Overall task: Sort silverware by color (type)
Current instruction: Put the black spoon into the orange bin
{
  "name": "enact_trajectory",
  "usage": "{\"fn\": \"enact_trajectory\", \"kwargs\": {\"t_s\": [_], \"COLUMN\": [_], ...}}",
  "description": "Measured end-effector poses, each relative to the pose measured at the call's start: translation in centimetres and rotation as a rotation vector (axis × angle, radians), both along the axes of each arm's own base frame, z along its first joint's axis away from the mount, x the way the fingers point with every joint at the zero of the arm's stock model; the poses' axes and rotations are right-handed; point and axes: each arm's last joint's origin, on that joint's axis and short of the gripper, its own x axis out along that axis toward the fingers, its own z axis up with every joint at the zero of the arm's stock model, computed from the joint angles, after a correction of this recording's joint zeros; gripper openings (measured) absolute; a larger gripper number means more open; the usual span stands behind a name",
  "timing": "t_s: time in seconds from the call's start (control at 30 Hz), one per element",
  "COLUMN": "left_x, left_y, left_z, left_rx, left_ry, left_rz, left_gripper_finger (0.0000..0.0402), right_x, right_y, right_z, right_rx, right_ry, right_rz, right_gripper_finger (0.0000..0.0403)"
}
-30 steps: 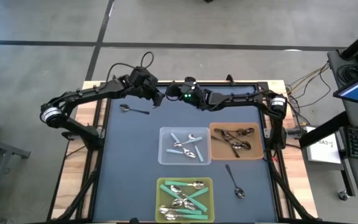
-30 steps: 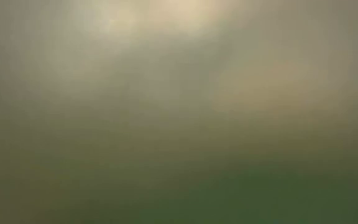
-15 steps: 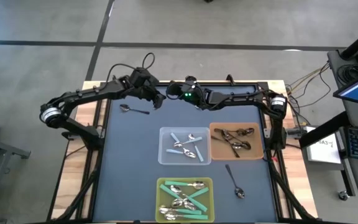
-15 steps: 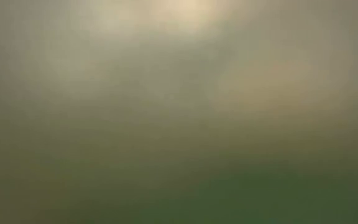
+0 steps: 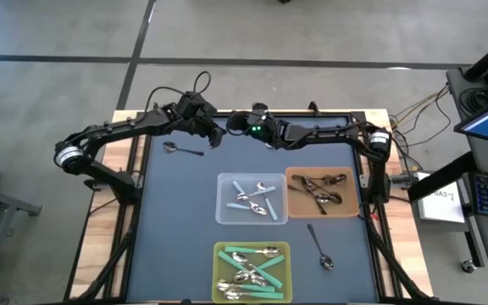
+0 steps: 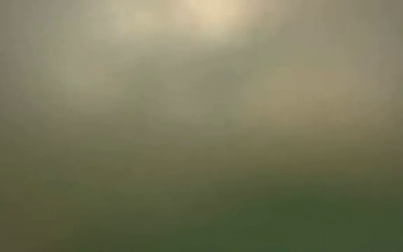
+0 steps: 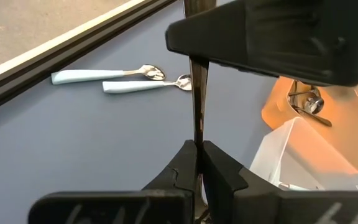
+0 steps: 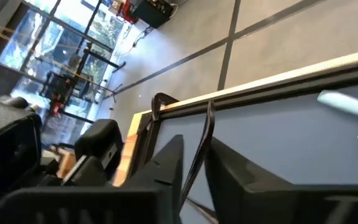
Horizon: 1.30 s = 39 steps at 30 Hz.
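Overhead, left gripper [image 7: 199,163] pinches a dark-handled spoon [image 7: 197,99] upright at the table's far edge; right gripper [image 8: 194,168] meets it, fingers closing around the same handle. Two light blue spoons [image 7: 126,81] lie beyond. Clear bin [image 5: 251,199], brown bin [image 5: 322,192], yellow-green bin [image 5: 252,271] hold sorted spoons.

Low view: wholly blurred, nothing readable.
Spoon [image 7: 197,93]: handle end up at the right gripper [image 7: 278,37], bowl end below the left gripper [image 7: 199,163].
Brown bin [image 7: 328,124]: wholly in view.
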Motion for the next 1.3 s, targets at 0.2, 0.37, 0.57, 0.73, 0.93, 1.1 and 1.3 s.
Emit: {"fn": "enact_trajectory", "kwargs": {"t_s": [0.2,0.37,0.57,0.73,0.93,1.1,1.3], "left_x": [0.0,0.0,0.0,0.2,0.3,-0.2,-0.6], "left_y": [0.0,0.0,0.0,0.0,0.0,-0.3,-0.5], "left_z": [0.0,0.0,0.1,0.9,2.2,2.4,1.8], "left_rx": [0.007,0.004,0.037,0.071,0.084,0.088,0.107], "left_ry": [0.002,0.004,0.002,-0.021,0.004,0.1,0.171], "left_rz": [-0.008,-0.009,-0.029,-0.093,-0.13,-0.185,-0.238], "left_gripper_finger": [0.0,0.0005,0.0036,0.0069,0.0088,0.0089,0.0089], "right_x": [0.0,0.0,0.0,-0.2,-2.8,-6.5,-11.3], "right_y": [0.0,-0.1,-0.1,-0.8,-2.4,-1.5,2.8], "right_z": [0.2,0.2,-0.3,-0.2,2.1,5.3,8.9], "right_rx": [-0.041,-0.038,-0.043,-0.048,-0.069,-0.113,-0.093], "right_ry": [0.024,0.027,0.071,0.071,0.166,0.358,0.548], "right_rz": [0.022,0.063,0.117,0.188,0.239,0.295,0.399], "right_gripper_finger": [0.0011,0.001,0.0008,0.0008,0.0008,0.0008,0.0008]}}
